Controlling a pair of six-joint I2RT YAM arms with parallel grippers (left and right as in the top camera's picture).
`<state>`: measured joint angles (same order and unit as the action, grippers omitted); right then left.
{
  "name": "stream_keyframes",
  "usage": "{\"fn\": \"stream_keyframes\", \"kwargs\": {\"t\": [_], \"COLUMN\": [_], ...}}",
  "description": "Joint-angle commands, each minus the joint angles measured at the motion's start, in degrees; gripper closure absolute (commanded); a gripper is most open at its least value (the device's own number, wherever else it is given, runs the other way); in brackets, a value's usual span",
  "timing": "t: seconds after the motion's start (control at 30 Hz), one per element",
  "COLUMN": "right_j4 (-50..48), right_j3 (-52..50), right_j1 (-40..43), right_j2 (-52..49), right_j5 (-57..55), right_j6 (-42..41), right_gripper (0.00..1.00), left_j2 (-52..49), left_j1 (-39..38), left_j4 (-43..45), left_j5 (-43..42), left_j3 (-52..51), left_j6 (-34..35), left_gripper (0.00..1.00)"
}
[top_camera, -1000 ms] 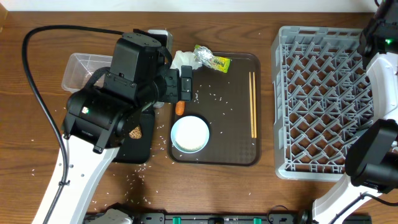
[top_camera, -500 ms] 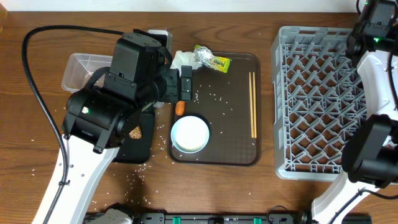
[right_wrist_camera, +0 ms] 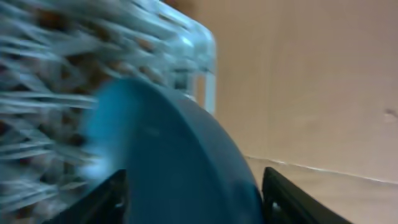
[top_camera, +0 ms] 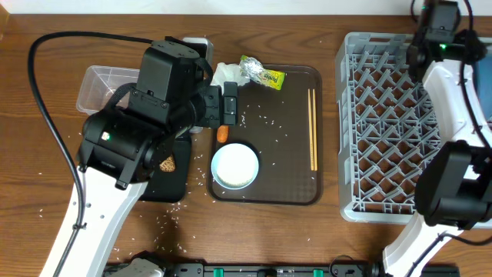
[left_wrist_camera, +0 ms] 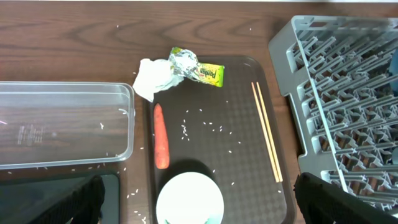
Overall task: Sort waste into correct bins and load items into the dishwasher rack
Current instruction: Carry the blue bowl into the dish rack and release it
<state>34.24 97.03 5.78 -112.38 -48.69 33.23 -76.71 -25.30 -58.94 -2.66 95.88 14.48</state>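
Observation:
My left gripper (left_wrist_camera: 199, 208) (top_camera: 230, 104) hangs open high above the left end of the brown serving tray, holding nothing. Beyond the white bowl lie the orange carrot (left_wrist_camera: 161, 144), crumpled tissue (left_wrist_camera: 152, 76), yellow-green wrapper (left_wrist_camera: 194, 67) and chopsticks (left_wrist_camera: 267, 132). The clear tub (left_wrist_camera: 62, 124) and black tray (top_camera: 175, 185), with a brown lump (top_camera: 167, 163) in it, are to the left. My right gripper (right_wrist_camera: 196, 199) is at the far corner of the dishwasher rack (top_camera: 392, 123). Its fingers are spread on either side of the dark blue plate (right_wrist_camera: 180, 155), which stands against the lattice in a blurred view.
The bowl, carrot, wrapper and chopsticks all rest on the brown serving tray (top_camera: 292, 181). Rice grains (top_camera: 261, 119) are scattered on it and on the table. A black cable (top_camera: 46, 100) loops over the left side. The left arm's body covers part of the tub and black tray.
My right gripper's jaws have come apart around the plate, and the right arm has swung left over the rack's far corner. The left arm has not moved.

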Motion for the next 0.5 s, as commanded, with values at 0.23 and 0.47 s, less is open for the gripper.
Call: {"fn": "stream_keyframes", "kwargs": {"t": [0.23, 0.47], "right_j4": [13.4, 15.2], "right_j3": [0.4, 0.4], "right_j1": [-4.3, -4.4], "right_j2": [9.8, 16.5], "right_j5": [30.3, 32.7], "right_j6": [-29.1, -30.0], "right_gripper": [0.24, 0.17], "left_j2": [1.3, 1.7], "left_j1": [-0.1, -0.1], "left_j4": [-0.1, -0.9], "left_j5": [2.3, 2.3], "left_j3": [0.6, 0.6], "left_j6": [-2.4, -2.4], "left_gripper": [0.02, 0.02]}}
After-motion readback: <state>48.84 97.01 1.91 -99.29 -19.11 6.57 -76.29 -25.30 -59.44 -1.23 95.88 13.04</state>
